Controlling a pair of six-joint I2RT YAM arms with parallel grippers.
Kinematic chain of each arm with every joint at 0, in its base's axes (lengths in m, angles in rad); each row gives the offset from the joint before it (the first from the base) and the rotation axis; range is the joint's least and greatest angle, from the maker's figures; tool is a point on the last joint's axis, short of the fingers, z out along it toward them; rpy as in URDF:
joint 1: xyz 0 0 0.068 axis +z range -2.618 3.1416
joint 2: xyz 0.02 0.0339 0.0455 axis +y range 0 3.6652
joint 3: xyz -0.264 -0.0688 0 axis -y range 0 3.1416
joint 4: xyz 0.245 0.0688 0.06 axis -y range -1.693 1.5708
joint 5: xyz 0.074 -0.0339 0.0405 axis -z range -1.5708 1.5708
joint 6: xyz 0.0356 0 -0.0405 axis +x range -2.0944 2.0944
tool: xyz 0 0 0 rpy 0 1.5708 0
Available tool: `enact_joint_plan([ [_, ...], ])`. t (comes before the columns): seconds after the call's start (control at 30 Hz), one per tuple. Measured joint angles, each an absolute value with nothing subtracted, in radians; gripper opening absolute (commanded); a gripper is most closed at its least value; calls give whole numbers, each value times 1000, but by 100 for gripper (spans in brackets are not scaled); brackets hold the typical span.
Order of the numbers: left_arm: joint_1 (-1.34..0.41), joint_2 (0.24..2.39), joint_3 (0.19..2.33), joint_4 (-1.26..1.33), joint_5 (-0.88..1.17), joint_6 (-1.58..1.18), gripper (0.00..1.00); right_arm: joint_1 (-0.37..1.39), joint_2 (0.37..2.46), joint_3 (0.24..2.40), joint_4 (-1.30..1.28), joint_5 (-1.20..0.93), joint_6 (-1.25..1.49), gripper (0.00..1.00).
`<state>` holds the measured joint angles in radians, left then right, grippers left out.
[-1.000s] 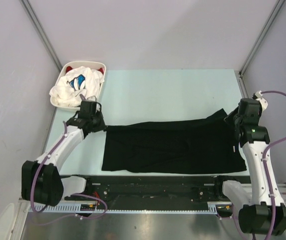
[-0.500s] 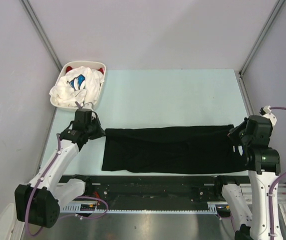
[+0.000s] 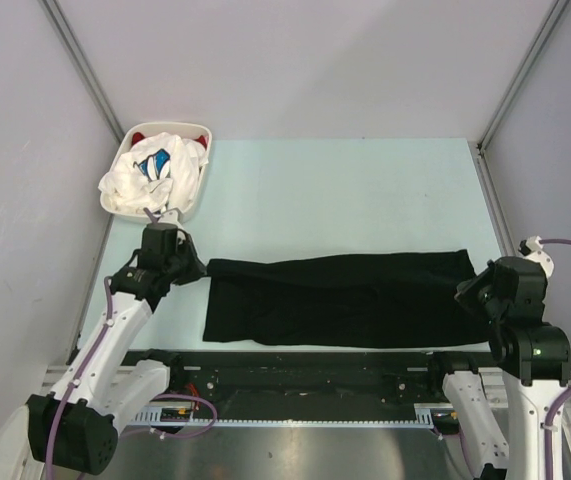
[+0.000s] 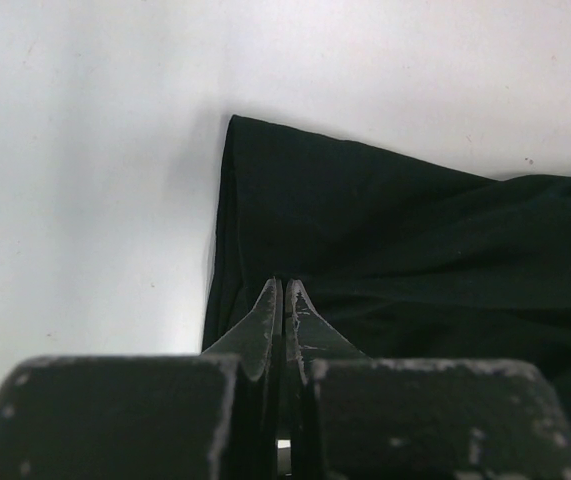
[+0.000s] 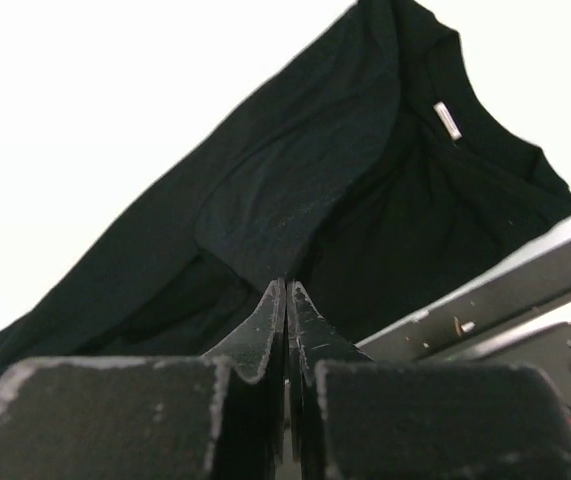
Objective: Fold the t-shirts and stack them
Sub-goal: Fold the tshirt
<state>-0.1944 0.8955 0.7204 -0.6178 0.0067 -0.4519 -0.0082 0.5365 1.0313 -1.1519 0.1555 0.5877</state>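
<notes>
- The white oval basket (image 3: 170,127) is holding a crumpled white t-shirt (image 3: 130,183) with blue print, spilling over its rim; a red t-shirt (image 3: 203,146) is peeking out beside it
- The black t-shirt (image 3: 340,300) is lying as a long band on the table (image 3: 345,190), near the basket on its arm-base side
- The left gripper (image 3: 193,268), fingers pressed together, is pinching the shirt end nearest the basket
- The right gripper (image 3: 470,290), fingers likewise clamped on a fold, is pinching the end farthest from the basket

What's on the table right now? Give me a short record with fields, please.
Black t-shirt: lying as a long band across the near part of the table
Left gripper: shut on the shirt's left end
Right gripper: shut on a fold at the shirt's right end, near the collar
Basket: far left corner, holding a white t-shirt with blue print and some red cloth
Stack: none yet
</notes>
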Motion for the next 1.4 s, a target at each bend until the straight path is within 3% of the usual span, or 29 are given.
enact_joint_plan([
  [0.1,-194,889,720,-627,7,-452,3,-8,511,1033,-1212,171,588,0],
  [0.17,-194,889,720,-633,7,-452,34,-8,496,1035,-1251,175,588,1],
  [0.2,-194,889,720,-637,7,-449,41,-8,488,1035,-1268,176,588,9],
  [0.33,-194,889,720,-649,12,-446,88,-8,472,1053,-1324,179,591,44],
  [0.4,-194,889,720,-653,12,-446,94,-8,472,1077,-1334,187,590,52],
  [0.53,-194,890,720,-654,11,-446,96,-8,484,1131,-1336,207,577,66],
  [0.77,-194,974,727,-604,35,-473,96,-8,580,1060,-1188,228,573,68],
  [1.1,-210,1350,852,-485,93,-559,95,-7,1028,815,-774,154,619,70],
  [1.2,-210,1460,912,-490,83,-572,100,-20,1113,806,-702,143,627,71],
  [1.4,-211,1620,993,-512,60,-588,100,-64,1272,806,-566,137,628,75],
])
